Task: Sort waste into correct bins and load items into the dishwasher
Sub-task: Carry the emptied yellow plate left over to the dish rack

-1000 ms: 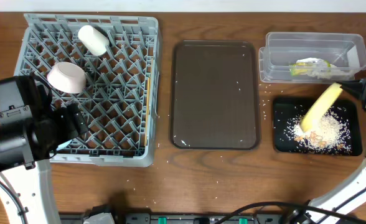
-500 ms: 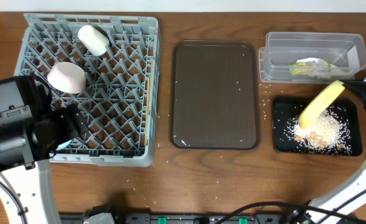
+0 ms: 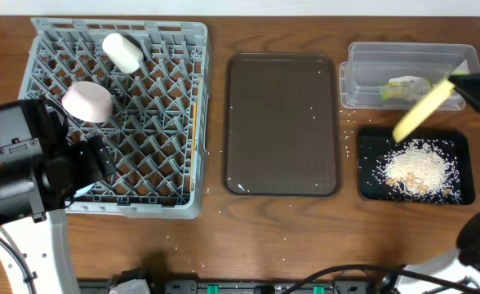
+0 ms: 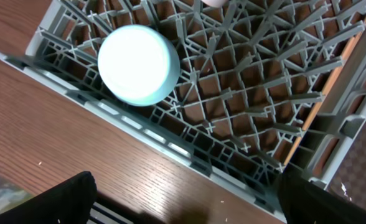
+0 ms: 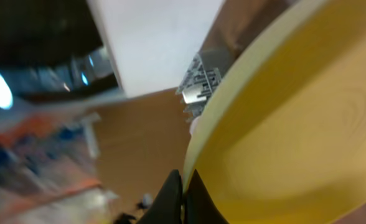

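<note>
My right gripper [image 3: 462, 82] is shut on the rim of the pale yellow plate [image 3: 422, 109] and holds it steeply tilted above the black tray [image 3: 369, 135] and the clear tub [image 3: 371, 54]. The wrist view shows the shut tips [image 5: 184, 186] pinching the plate's [image 5: 295, 124] edge. Rice crumbs [image 3: 418, 169] are piled in the black tray. The yellow-green wrapper [image 3: 406, 89] lies in the tub. The grey dish rack [image 3: 134, 204] holds the cream cup [image 3: 123, 51], the white bowl [image 3: 87, 101] and the light blue bowl [image 4: 138, 64]. My left gripper [image 4: 183, 211] is open and empty over the rack's front edge.
The large brown serving tray [image 3: 282, 124] lies between the rack and the bins. Loose crumbs [image 3: 346, 140] are scattered on the wooden table near the black tray. My left arm covers the rack's front left corner in the overhead view.
My right gripper has lifted the plate up and back, off the crumb pile toward the tub. The crumbs stay in the black tray. The left arm has not moved.
</note>
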Robot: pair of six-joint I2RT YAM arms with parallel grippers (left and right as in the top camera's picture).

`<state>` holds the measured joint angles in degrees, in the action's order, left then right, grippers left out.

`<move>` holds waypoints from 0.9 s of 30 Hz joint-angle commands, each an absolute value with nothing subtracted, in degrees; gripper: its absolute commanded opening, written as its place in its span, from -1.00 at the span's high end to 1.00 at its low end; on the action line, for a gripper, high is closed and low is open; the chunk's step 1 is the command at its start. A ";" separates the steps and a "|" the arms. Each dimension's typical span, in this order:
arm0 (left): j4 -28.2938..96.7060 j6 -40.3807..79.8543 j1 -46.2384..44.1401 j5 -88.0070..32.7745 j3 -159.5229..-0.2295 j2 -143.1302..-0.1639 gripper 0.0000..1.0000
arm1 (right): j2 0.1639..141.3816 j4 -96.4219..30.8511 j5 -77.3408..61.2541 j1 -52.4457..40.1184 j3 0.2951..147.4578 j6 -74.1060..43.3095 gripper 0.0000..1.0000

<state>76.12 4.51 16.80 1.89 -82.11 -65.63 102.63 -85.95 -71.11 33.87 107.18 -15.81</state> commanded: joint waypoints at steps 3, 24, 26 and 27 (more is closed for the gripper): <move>76.27 5.02 16.73 2.61 -83.00 -65.49 -0.88 | 98.61 -71.33 -73.34 21.28 107.50 -28.16 0.97; 76.27 5.02 16.73 2.61 -83.00 -65.49 -0.88 | 120.27 3.55 -53.34 -27.88 107.48 -58.37 0.98; 76.27 5.02 16.73 2.61 -83.00 -65.49 -0.88 | 123.28 3.64 -53.41 -29.06 107.48 -58.89 0.97; 76.27 5.02 16.73 2.61 -83.00 -65.49 -0.88 | 124.53 3.66 -53.41 -29.45 107.48 -58.94 0.98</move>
